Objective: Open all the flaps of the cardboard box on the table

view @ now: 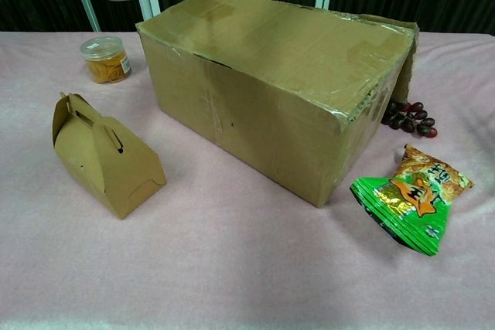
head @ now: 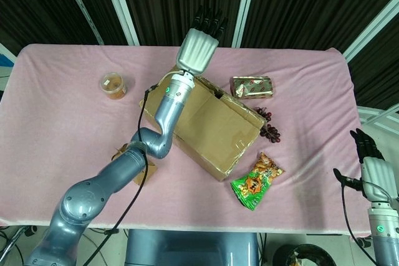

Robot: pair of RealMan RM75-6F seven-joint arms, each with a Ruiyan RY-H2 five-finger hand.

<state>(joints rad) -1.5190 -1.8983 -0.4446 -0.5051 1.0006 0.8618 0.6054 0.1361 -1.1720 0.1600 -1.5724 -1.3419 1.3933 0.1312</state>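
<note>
The cardboard box lies at an angle in the middle of the pink table. Its near top flap lies flat and shut, with glossy tape along its edges. The far flap no longer stands up; one edge of it hangs behind the back right corner. A small dark gap shows at the far top edge. My left hand is raised over the box's far edge, fingers straight and apart, holding nothing. My right hand hangs off the table's lower right, fingers extended and empty.
A jar of orange snacks stands at the left. A small kraft gable box sits at the front left. A green snack bag, dark grapes and a foil packet lie right of the box.
</note>
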